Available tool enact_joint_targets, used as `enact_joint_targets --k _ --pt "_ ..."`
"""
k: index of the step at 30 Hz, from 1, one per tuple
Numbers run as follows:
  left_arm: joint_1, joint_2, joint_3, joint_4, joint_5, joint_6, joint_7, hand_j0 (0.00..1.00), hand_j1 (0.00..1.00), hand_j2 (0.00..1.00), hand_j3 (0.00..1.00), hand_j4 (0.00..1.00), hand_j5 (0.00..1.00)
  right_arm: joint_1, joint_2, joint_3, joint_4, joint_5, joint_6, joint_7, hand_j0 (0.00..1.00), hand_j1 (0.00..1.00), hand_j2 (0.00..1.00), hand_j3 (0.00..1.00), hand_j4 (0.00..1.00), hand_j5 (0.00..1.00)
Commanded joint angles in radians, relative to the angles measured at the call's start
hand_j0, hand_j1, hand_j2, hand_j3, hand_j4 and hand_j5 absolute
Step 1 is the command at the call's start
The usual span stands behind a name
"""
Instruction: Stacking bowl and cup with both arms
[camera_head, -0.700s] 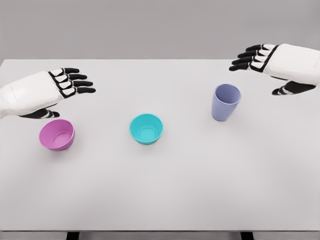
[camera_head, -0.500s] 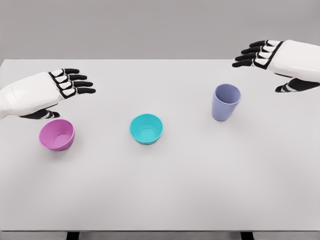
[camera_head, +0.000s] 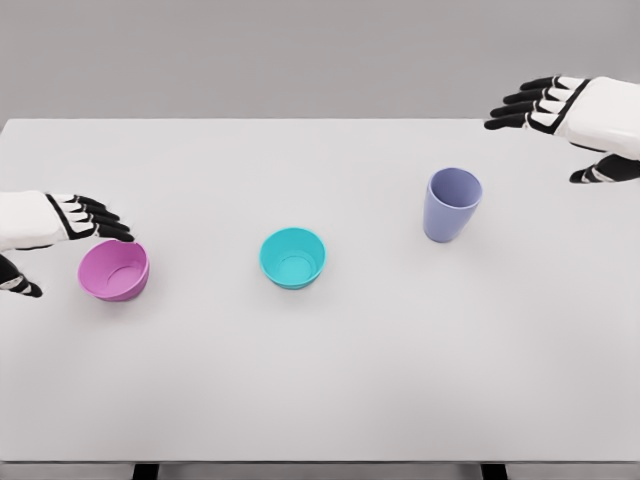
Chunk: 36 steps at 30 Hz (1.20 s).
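A pink bowl sits upright at the table's left. A teal bowl stands near the middle, and a lavender cup stands upright to its right. My left hand is low at the left edge, fingers spread, its fingertips just above the pink bowl's far-left rim, holding nothing. My right hand hovers open at the upper right, well above and to the right of the cup.
The white table stretches wide in front of the three objects. Its far edge runs along the grey wall.
My left hand has dropped and pulled back left, from behind the pink bowl to beside its rim. My right hand has drifted up and right, away from the cup.
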Motion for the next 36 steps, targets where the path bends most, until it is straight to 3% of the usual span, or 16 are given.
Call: enact_joint_targets --k 1,5,7,9,13,20,22,31,36 --pt "0.000 0.039 -0.017 -0.018 0.061 0.002 -0.027 1.00 1.00 1.00 1.00 1.00 1.00 0.000 -0.003 -0.005 0.001 -0.006 0.003 -0.001 1.00 1.00 1.00 1.00 1.00 1.00" --pt "0.000 -0.010 -0.029 -0.018 0.029 0.141 -0.027 1.00 1.00 1.00 1.00 1.00 1.00 0.009 -0.001 -0.003 0.003 -0.006 0.003 -0.001 1.00 1.00 1.00 1.00 1.00 1.00" --pt "-0.002 -0.060 -0.028 -0.018 -0.061 0.211 -0.027 1.00 1.00 1.00 1.00 1.00 1.00 0.028 -0.003 -0.006 0.003 -0.006 0.003 -0.001 1.00 1.00 1.00 1.00 1.00 1.00" --pt "-0.005 -0.114 -0.028 -0.018 -0.156 0.219 -0.027 1.00 1.00 1.00 1.00 1.00 1.00 0.028 0.000 -0.006 0.003 -0.006 0.003 -0.001 1.00 1.00 1.00 1.00 1.00 1.00" --pt "-0.005 -0.120 -0.029 -0.018 -0.212 0.201 -0.027 1.00 1.00 1.00 1.00 1.00 1.00 0.028 0.002 -0.006 0.003 -0.006 0.003 -0.001 1.00 1.00 1.00 1.00 1.00 1.00" --pt "-0.012 -0.149 -0.031 -0.018 -0.224 0.207 -0.027 1.00 1.00 1.00 1.00 1.00 1.00 0.028 0.002 -0.006 0.003 -0.006 0.003 -0.001 1.00 1.00 1.00 1.00 1.00 1.00" --pt "-0.014 -0.184 -0.029 -0.018 -0.310 0.198 -0.027 1.00 1.00 1.00 1.00 1.00 1.00 0.028 0.002 -0.006 0.003 -0.006 0.003 -0.001 1.00 1.00 1.00 1.00 1.00 1.00" --pt "-0.018 -0.203 -0.052 -0.017 -0.371 0.199 -0.027 1.00 1.00 1.00 1.00 1.00 1.00 0.028 0.003 -0.006 0.003 -0.006 0.003 -0.001 1.00 1.00 1.00 1.00 1.00 1.00" --pt "-0.018 -0.208 -0.051 -0.015 -0.322 0.256 -0.027 0.97 0.97 0.97 0.97 0.97 0.97 0.028 0.005 -0.006 0.003 -0.006 0.003 -0.001 1.00 1.00 1.00 1.00 1.00 1.00"
